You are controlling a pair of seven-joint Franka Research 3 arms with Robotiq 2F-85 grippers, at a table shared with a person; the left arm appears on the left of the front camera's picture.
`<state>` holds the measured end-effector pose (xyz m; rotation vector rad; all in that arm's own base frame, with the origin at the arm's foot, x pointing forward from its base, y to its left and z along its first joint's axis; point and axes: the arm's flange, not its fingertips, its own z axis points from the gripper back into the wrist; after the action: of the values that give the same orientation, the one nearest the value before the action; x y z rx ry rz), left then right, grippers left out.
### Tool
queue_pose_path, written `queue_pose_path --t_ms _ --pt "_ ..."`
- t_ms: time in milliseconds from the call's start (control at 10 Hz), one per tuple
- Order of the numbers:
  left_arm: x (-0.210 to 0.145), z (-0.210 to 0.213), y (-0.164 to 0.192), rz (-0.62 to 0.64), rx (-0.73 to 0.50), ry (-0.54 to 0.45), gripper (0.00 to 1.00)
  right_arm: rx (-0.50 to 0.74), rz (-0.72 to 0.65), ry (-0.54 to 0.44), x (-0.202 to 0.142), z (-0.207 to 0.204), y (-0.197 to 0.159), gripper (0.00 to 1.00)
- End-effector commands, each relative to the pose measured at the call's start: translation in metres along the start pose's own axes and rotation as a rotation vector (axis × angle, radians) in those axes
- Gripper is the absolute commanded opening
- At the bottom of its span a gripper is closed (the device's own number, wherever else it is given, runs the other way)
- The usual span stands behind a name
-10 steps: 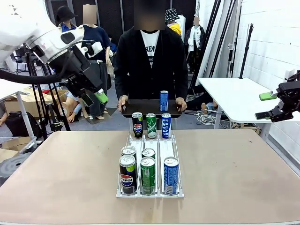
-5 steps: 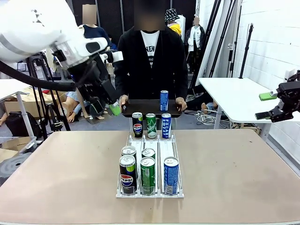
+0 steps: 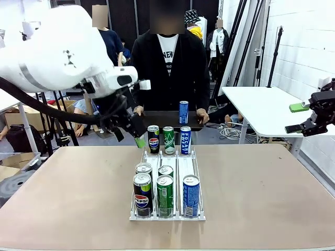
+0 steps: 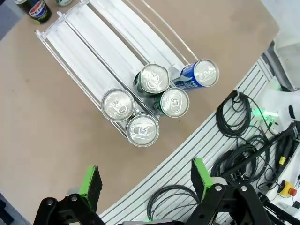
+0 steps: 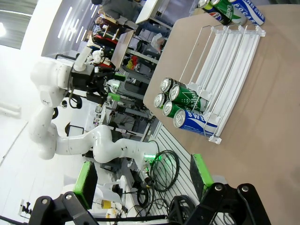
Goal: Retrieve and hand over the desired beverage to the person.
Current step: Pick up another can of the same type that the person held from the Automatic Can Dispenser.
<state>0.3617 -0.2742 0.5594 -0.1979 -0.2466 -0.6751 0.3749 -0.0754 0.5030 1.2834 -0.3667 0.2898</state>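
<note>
I cannot tell which drink is wanted, so I treat every upright aluminium can in the clear three-lane plastic rack [image 3: 180,163] as a candidate. The near cluster is the one nearest my left gripper [image 3: 131,135]. The far row holds a black Pepsi can [image 3: 153,139], a green can [image 3: 168,140] and a blue Pocari can [image 3: 186,140].

The black Pepsi can stands well beyond and below the gripper's green pad, on the side toward the right arm, and the other two lie farther that way. All of them stand with the long axis vertical, so I judge a grasp from the side, around the body, would suit. In the left wrist view the near cluster [image 4: 150,103] of five cans sits ahead of the fingers and well apart from them.

The left gripper's jaws are spread wide and hold nothing. The right gripper [image 3: 296,117] is likewise wide open and empty, well apart from the rack and out past the table's edge. The left arm is much the nearer.

I can read "PEPSI" on the front black can [image 3: 142,194] and "POCARI" down the far blue one. I can't make out the green can's script.

Beyond the left gripper, the person [image 3: 167,68] in a black jacket holds a dark tray [image 3: 157,121] carrying another blue can [image 3: 183,112].
</note>
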Motion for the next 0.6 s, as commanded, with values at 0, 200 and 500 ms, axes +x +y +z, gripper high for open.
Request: queue_pose_path --t_ms 0,200,500 --pt "0.003 -0.019 -0.009 0.025 0.069 0.032 1.00 0.006 0.003 0.004 -0.005 -0.001 0.000 1.00" --pt "0.008 -0.034 -0.016 0.020 0.078 0.062 1.00 0.006 0.003 0.004 -0.005 -0.001 0.000 1.00" --pt "0.022 -0.048 -0.013 0.044 0.065 0.122 1.00 0.006 0.003 0.004 -0.005 -0.001 0.000 1.00"
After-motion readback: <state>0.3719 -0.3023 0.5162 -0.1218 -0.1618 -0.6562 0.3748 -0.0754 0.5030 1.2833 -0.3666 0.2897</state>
